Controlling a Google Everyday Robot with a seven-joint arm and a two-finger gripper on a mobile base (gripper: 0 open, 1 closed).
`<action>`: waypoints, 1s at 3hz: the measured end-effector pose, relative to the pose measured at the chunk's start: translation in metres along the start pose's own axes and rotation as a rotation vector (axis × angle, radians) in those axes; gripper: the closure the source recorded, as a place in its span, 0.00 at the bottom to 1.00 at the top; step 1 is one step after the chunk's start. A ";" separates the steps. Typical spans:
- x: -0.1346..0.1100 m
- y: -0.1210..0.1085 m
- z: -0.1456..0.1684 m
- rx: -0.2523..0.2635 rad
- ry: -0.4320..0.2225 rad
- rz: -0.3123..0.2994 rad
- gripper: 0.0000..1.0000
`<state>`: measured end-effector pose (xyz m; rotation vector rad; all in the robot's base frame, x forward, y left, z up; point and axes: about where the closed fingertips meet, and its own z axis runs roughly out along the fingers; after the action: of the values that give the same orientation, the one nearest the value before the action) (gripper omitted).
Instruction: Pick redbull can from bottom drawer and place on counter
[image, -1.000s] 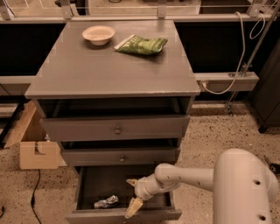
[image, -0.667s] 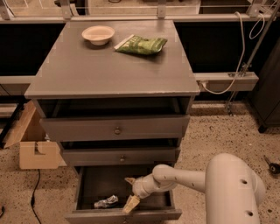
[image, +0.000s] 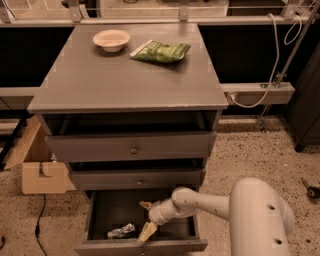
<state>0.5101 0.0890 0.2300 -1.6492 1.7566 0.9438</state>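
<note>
In the open bottom drawer (image: 107, 210), the robot's gripper (image: 146, 218) hangs empty with fingers spread, just right of the crumpled redbull can (image: 121, 231) lying near the drawer's front. The reach for the can looks to be in hand. Next the gripper must shift left and close on it, then lift it to the bench (image: 125, 80), where a bowl (image: 111, 39) and green snack bag (image: 161, 51) sit.
</note>
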 end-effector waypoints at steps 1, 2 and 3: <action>-0.012 -0.020 0.020 0.029 -0.044 -0.080 0.00; -0.014 -0.033 0.034 0.062 -0.049 -0.094 0.00; -0.008 -0.050 0.052 0.103 -0.028 -0.086 0.00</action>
<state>0.5569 0.1347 0.1984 -1.6241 1.6731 0.8195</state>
